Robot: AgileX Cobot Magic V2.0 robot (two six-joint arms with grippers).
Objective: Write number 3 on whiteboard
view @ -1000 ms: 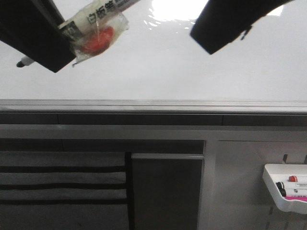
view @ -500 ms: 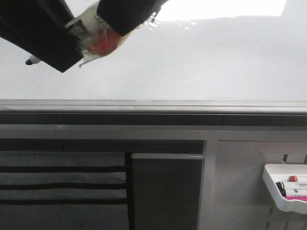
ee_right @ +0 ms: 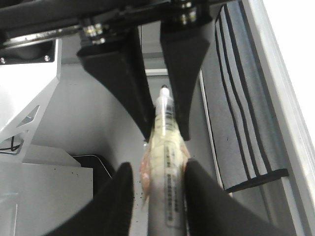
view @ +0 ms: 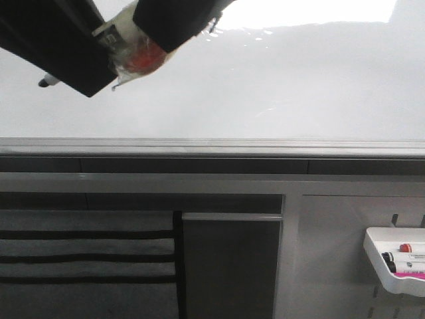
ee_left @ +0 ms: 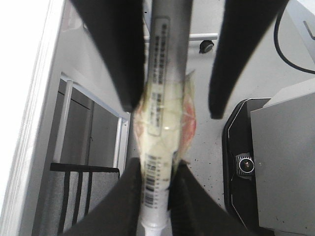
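Observation:
The whiteboard [view: 279, 86] is a glossy white surface filling the upper front view, with a grey edge rail [view: 212, 143] below it. No number 3 shows on the part in view. My left gripper [view: 80, 70] at the upper left is shut on a white marker [view: 123, 41], which is wrapped in clear tape with a red patch; its dark tip [view: 45, 82] pokes out beyond the fingers. The left wrist view shows the left gripper [ee_left: 155, 169] clamped on the marker [ee_left: 165, 59]. My right gripper [ee_right: 158, 167] is open around the marker's other end [ee_right: 165, 196], with a gap on one side.
A small white tray [view: 382, 266] holding spare markers hangs at the lower right, below the board. Under the rail are a grey cabinet front [view: 229, 266] and a grey panel with dark stripes [view: 86, 256].
The right gripper has swung in from the right and now straddles the marker's rear end. The left gripper and marker have shifted slightly right.

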